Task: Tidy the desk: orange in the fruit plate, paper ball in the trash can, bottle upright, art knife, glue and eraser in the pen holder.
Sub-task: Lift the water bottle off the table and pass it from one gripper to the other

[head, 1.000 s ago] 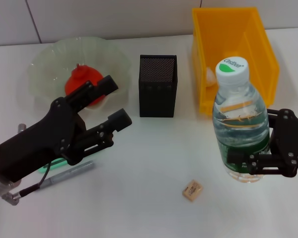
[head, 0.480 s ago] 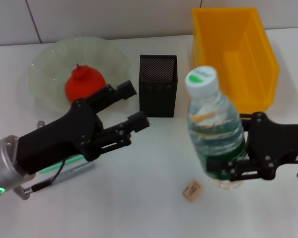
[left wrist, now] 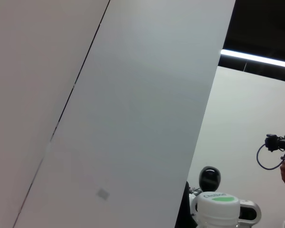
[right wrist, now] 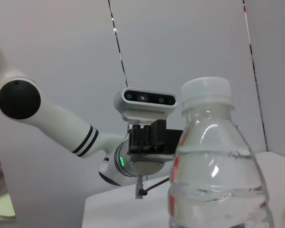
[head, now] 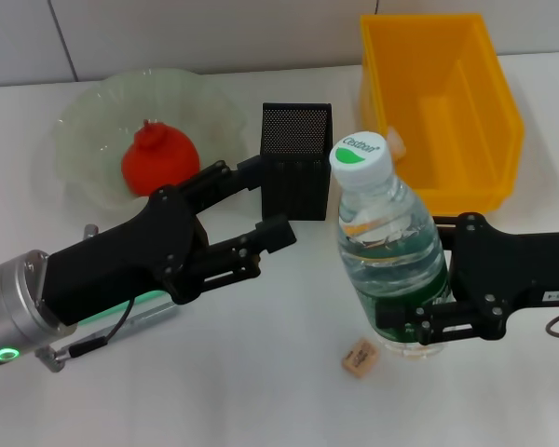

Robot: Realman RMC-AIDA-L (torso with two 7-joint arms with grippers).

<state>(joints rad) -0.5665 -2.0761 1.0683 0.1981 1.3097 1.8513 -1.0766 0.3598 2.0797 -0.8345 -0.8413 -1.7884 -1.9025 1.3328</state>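
The black fingers (head: 419, 321) of the right gripper (head: 417, 307) are clamped around the lower body of the clear plastic water bottle with the white screw cap and green label (head: 389, 250), which is held in the air above the white desk (head: 261, 391). The left gripper (head: 270, 200) hangs spread open just left of the bottle, one finger reaching in front of the black metal-mesh square pen holder (head: 297, 149), the other lower and pointing at the bottle, with a gap between it and the plastic.

A tiny tan-beige rectangular eraser (head: 360, 358) lies on the desk below the bottle's base, on its front left. Behind the bottle sits the large bright yellow rectangular plastic trash can (head: 438, 107), with a pale crumpled object, only partly seen, showing inside it beside the bottle cap. The pen holder stands to the left of the can. Farther left, the round red-orange orange (head: 158, 160) rests inside the wide pale-green translucent glass fruit plate with a wavy rim (head: 93, 121). A slim grey art knife (head: 121, 326) lies under the left arm, mostly hidden by it.

From the right wrist, the bottle fills the near side, with the left arm's wrist camera beyond it.
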